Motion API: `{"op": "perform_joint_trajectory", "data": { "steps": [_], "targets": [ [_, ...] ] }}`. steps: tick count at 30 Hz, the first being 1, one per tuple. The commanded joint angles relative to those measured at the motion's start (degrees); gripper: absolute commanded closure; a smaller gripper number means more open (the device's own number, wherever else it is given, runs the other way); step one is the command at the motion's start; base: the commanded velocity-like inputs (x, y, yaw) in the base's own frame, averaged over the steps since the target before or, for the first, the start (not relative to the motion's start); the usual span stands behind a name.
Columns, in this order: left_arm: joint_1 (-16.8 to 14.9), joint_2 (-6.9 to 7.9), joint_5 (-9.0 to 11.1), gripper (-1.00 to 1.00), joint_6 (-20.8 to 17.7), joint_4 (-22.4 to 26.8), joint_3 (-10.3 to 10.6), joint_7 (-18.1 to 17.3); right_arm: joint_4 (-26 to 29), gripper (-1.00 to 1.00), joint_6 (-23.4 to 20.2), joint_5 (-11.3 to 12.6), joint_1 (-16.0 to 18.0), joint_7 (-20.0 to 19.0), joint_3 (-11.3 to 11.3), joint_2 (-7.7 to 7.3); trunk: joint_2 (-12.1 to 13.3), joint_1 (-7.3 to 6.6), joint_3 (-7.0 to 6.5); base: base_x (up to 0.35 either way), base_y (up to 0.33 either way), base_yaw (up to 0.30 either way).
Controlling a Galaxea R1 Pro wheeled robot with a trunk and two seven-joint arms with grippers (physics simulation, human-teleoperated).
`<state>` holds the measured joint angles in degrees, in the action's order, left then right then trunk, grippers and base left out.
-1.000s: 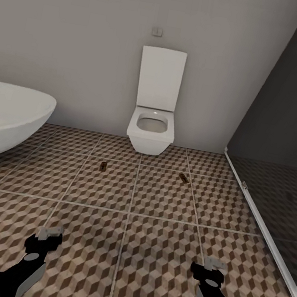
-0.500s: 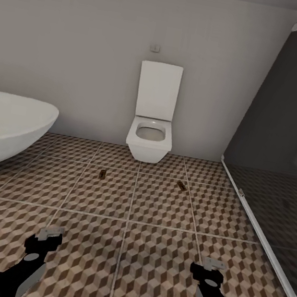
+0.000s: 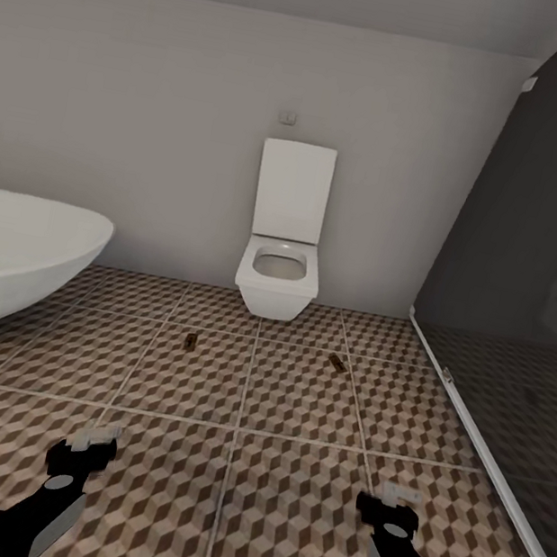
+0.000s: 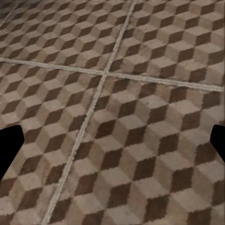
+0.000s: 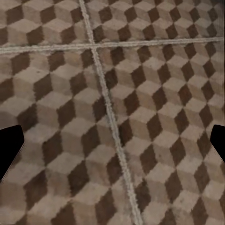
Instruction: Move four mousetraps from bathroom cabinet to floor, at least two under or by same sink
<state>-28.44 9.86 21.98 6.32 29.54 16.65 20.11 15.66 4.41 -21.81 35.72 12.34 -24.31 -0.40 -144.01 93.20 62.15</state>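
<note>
Two mousetraps lie on the bathroom floor [image 3: 248,401] in front of the toilet, one to its left [image 3: 189,339] and one to its right [image 3: 336,362]. They are small brown boards, too far off for detail. My left gripper [image 3: 95,440] and right gripper [image 3: 402,494] hang low over the patterned tiles, well short of both traps. Both are open and hold nothing. In the wrist views the dark fingertips [image 4: 9,150] [image 5: 9,150] sit at the picture edges with bare tiles between them. The cabinet and the sink are out of view.
A white toilet [image 3: 281,261] stands against the far wall. A white oval bathtub [image 3: 17,260] is at the left. A dark glass shower screen [image 3: 519,312] with a pale floor rail runs along the right.
The camera has pulled back and tilted up: toilet, tub and traps look smaller and more ceiling shows. The traps have not moved on the floor. Both arms hold their pose.
</note>
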Motion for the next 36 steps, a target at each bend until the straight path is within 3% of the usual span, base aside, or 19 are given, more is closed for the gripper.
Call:
{"op": "perform_joint_trajectory", "data": {
  "steps": [1, 36],
  "targets": [
    [-0.04, 0.07, 0.61, -1.0, 0.27, 0.0, 0.49, 0.37, -0.1, -1.0, 0.33, -0.42, 0.05, 0.05, -0.4, 0.01, 0.0, -0.04, -0.18, 0.0, 0.0, 0.0],
    [-0.04, 0.07, 0.55, -1.0, 0.28, -0.13, 0.55, 0.37, -0.09, -1.0, 1.36, -0.27, 0.05, -0.11, -0.36, -0.21, 0.47, -0.94, -7.93, 0.0, 0.0, 0.0]
  ]
}}
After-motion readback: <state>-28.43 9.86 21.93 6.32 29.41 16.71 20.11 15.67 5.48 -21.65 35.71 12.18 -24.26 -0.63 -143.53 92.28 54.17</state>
